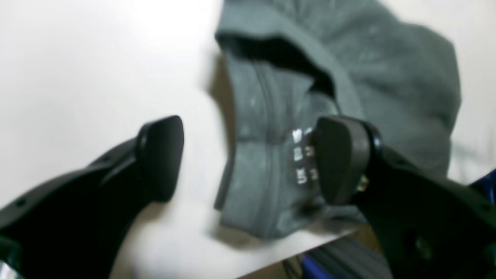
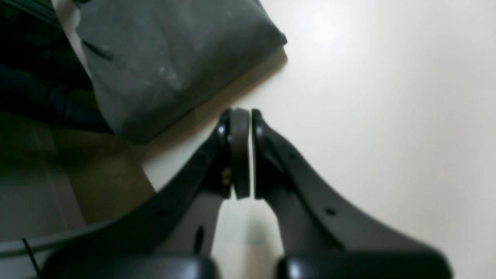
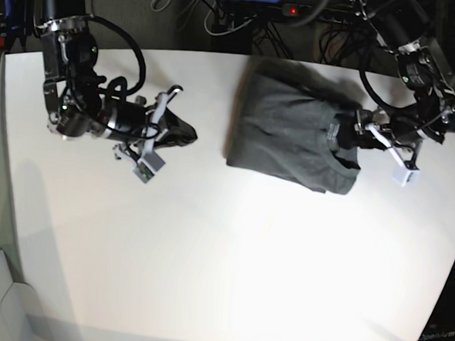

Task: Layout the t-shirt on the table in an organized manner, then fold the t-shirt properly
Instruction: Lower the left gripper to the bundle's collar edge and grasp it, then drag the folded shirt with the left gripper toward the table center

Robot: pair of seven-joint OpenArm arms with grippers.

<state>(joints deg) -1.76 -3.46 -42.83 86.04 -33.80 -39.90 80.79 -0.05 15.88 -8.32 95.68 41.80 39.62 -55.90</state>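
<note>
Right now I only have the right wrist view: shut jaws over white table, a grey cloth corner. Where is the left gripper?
Observer: The left gripper stands open over the collar end of the t-shirt, nothing between its fingers.
Operator: Is the shirt laid out flat?
Observer: No, it sits bunched in a rough rectangle at the table's far side.
Operator: Is my gripper touching it?
Observer: No. In the base view the right gripper is clear of the shirt, bare table between them.
</note>
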